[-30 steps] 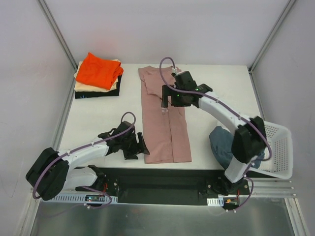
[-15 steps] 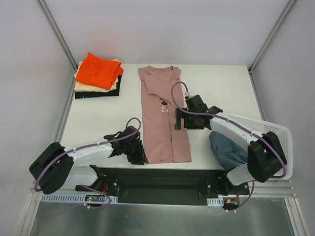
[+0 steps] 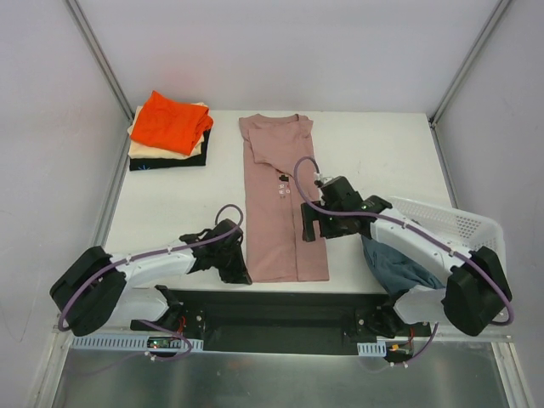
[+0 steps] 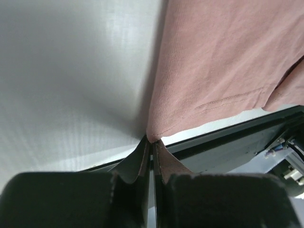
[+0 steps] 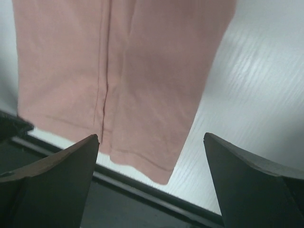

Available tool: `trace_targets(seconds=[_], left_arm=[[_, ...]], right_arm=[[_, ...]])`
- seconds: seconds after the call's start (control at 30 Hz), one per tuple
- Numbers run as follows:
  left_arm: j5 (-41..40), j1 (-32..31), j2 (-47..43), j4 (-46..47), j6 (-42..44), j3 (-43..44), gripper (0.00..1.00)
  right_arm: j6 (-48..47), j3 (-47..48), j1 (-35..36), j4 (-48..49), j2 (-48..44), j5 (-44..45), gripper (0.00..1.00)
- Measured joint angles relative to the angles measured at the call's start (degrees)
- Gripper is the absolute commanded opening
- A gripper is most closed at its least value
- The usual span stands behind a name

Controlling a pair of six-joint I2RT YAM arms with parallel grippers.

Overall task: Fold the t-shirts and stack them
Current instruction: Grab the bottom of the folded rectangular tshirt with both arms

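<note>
Pink t-shirt (image 3: pixel 280 204): the left arm has arrived at its near hem, the right is still on its way.
The folded stack (image 3: pixel 168 129) sits far left on the tabletop (image 3: pixel 382 144). My left tool (image 4: pixel 152 142) has slid in and pinched the near-left hem corner of the shirt, which lies lengthwise mid-tabletop. My right tool (image 3: pixel 308 228), jaws wide, has drawn back from the collar. I judge the hem-to-collar fold comes next.

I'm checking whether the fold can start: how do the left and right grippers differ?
The left gripper is shut on the pink tee, pinching its near-left hem corner, while the right gripper is open and holds nothing. The left gripper sits at the tee's edge, while the right gripper hovers over its near-right part. Only the left one is at the tee's hem end.
</note>
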Motion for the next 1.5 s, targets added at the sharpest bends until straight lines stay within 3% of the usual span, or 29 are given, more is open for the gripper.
trace_targets(seconds=[0.4, 0.57, 0.77, 0.83, 0.97, 1.07, 1.1, 1.2, 1.27, 1.3, 1.5], left_arm=[[-6.23, 0.02, -10.58, -5.9, -3.06, -4.44, 0.0], [-6.47, 0.02, -10.58, -6.12, -3.45, -4.42, 0.0], [-6.47, 0.02, -10.54, -6.32, -3.48, -4.33, 0.0], [-6.47, 0.02, -10.54, -6.34, -3.63, -4.33, 0.0], [-6.47, 0.02, -10.54, -6.38, -4.02, -4.33, 0.0], [-6.49, 0.02, -10.54, -6.4, -4.24, -4.33, 0.0], [-6.49, 0.02, -10.54, -6.4, -4.26, -4.33, 0.0], [-6.49, 0.02, -10.54, -6.49, -4.48, -4.33, 0.0], [-6.49, 0.02, -10.58, -6.51, -4.52, -4.33, 0.0], [-6.49, 0.02, -10.58, -6.51, -4.55, -4.33, 0.0], [-7.34, 0.02, -11.96, -7.45, -4.48, -4.42, 0.0]], right_arm=[[-5.09, -4.87, 13.18, -9.64, -6.12, -3.26, 0.99], [-4.0, -6.86, 19.67, -11.78, -5.81, -3.67, 0.84], [-2.64, -7.52, 19.93, -10.73, -0.72, -2.99, 0.67], [-2.38, -7.85, 19.93, -9.51, 0.96, -2.99, 0.57], [-2.03, -8.11, 19.93, -7.17, 3.87, -2.84, 0.55], [-1.99, -8.11, 19.93, -5.29, 6.78, -2.49, 0.42], [-2.14, -8.09, 19.93, -5.07, 7.61, -2.29, 0.32], [-1.81, -7.67, 19.67, -5.7, 8.33, -0.59, 0.19], [-1.64, -7.74, 19.56, -5.88, 8.35, 0.24, 0.15], [-1.55, -7.8, 19.54, -5.97, 8.33, 0.55, 0.07], [-1.11, -9.9, 19.5, -4.15, 5.66, 0.83, 0.01]])
